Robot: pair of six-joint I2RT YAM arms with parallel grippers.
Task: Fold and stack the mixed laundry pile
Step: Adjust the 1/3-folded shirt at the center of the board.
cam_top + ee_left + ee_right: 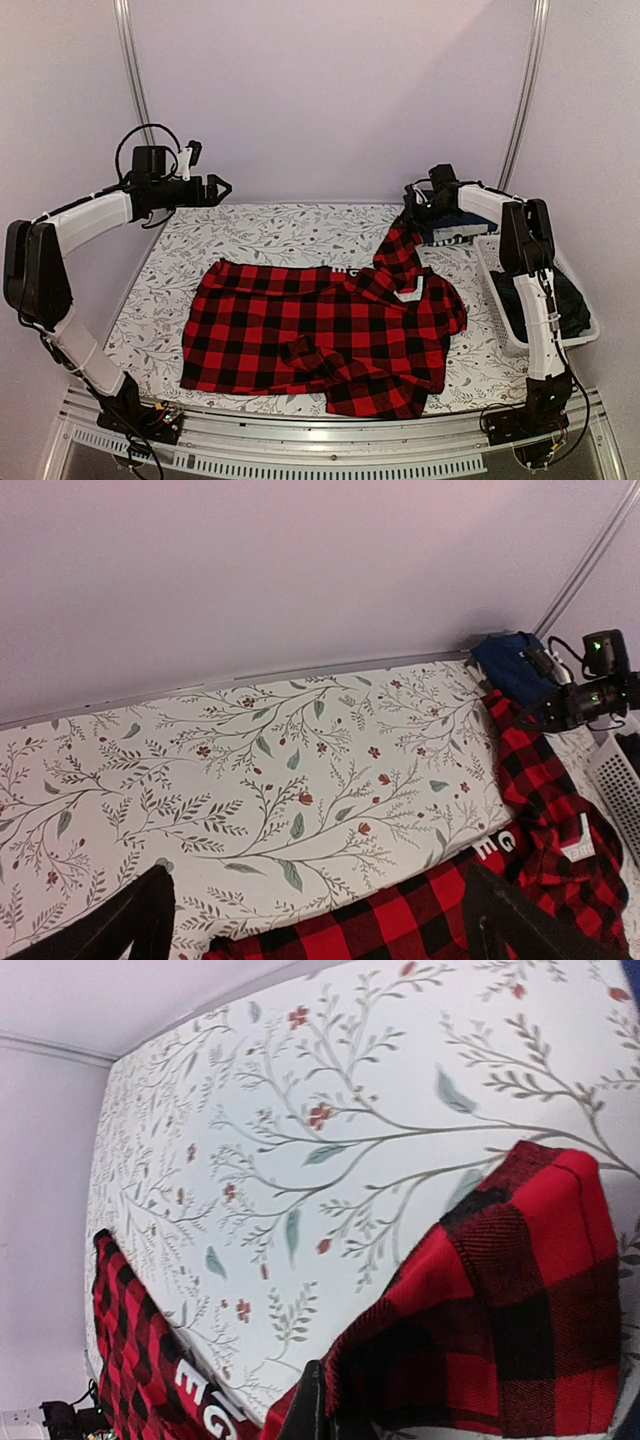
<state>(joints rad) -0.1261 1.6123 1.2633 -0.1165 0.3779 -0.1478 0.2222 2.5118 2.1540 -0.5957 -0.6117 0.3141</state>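
- Pale lilac walls close in a desk (pixel 330 432) whose top is covered by a floral cloth (pixel 270 235).
- The red-and-black checked flannel shirt (pixel 300 335) lies spread over the middle and near-right of that cloth. It is rumpled, with folds overlapping at its near-right part.
- One part of the shirt rises as a narrow strip toward the far right corner of the desk.
- The right end effector (pixel 411 203) is clamped on the top of this raised strip and holds it above the cloth.
- From the right wrist, checked fabric fills the lower right of the view. A dark finger (pixel 305 1410) shows at the bottom edge, pressed against the fabric.
- The left end effector (pixel 218 187) hangs high over the far-left part of the desk, well apart from the shirt. Its jaws are spread wide with nothing between them.
- From the left wrist, the two dark fingers (pixel 130 920) sit at the bottom corners of the view. Between them show floral cloth and the shirt's far edge.
- The navy folded garment (pixel 455 230) sits at the far right corner of the desk, just behind the right end effector.
- The white lattice basket (pixel 497 295) stands at the right edge of the desk, beside the shirt.
- A dark garment (pixel 575 305) lies inside the basket, and its pattern cannot be made out.
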